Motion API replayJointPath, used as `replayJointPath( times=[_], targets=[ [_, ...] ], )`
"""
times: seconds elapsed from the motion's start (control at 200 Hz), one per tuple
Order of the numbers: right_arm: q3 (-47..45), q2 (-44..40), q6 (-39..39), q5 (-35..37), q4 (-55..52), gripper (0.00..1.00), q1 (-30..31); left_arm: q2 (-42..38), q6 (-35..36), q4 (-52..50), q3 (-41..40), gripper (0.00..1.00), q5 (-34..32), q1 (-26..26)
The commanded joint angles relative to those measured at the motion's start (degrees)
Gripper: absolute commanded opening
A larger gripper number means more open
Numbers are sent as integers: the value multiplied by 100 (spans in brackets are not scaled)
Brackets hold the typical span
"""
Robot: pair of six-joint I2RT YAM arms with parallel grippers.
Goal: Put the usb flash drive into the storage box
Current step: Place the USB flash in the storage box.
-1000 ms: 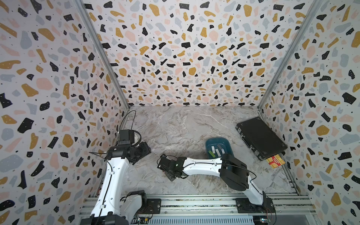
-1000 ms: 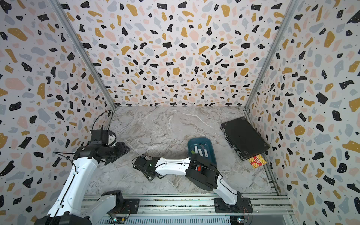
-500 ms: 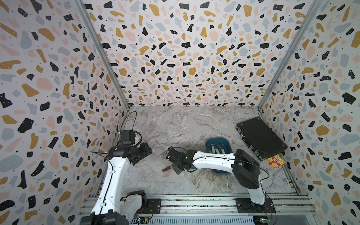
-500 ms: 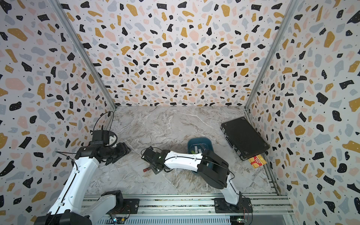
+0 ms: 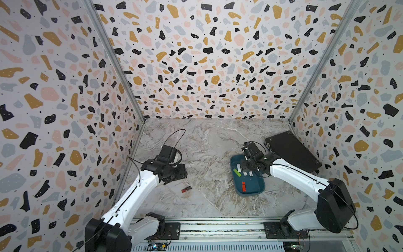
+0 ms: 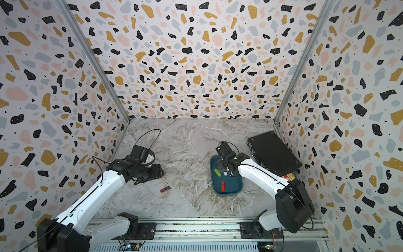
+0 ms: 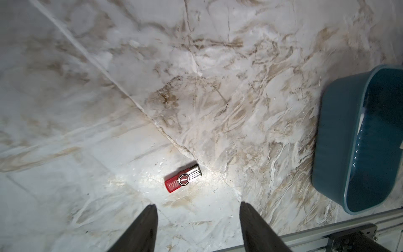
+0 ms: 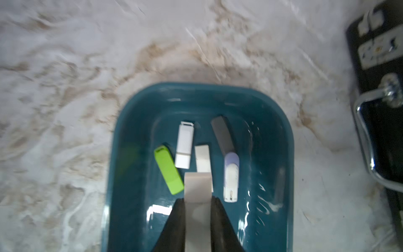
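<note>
Pale flash drive [image 8: 198,192] was clamped between the closed jaws of the right gripper [image 8: 198,199], hanging over the far end of the storage box [image 8: 122,131], inside its rim.

Change: a second before, the right arm was stretched out to the table's middle. It had since swung back over the box with the drive, so only the release seemed left.

A red flash drive [image 7: 182,180] lay flat on the table [image 7: 87,109], apart from the box. The left gripper [image 7: 197,205] hovered over it, jaws apart and empty.

Room: the loose drives [image 8: 184,144] crowded the floor under the held one, and the near end looked barer. The black case [image 5: 292,150] lay off the box's right side, so there was little margin there.
</note>
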Motion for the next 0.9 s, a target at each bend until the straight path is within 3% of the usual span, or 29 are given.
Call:
replayJointPath(
  times=[0.0,0.21,0.345,0.42,0.726,0.896],
  targets=[
    [-247,-108,-111,-368,62,14,-90,280,-439,492,-192,62,-367,-252],
    [-618,-165,-50,-780,158,19,-96,506,-340,568,-222,63,-819,-396],
    [-715,-338,-62,-941,148,45,-96,702,-349,892,-376,63,-744,-396],
    [-706,-492,-100,-943,106,51,-90,843,-348,1008,-392,64,-776,-398],
    [-623,-765,-277,-1084,42,52,-96,1388,-435,1244,-473,64,-573,-400],
    [-622,-829,-260,-1065,70,52,-97,1365,-749,1503,-1024,64,12,-408]
  ],
)
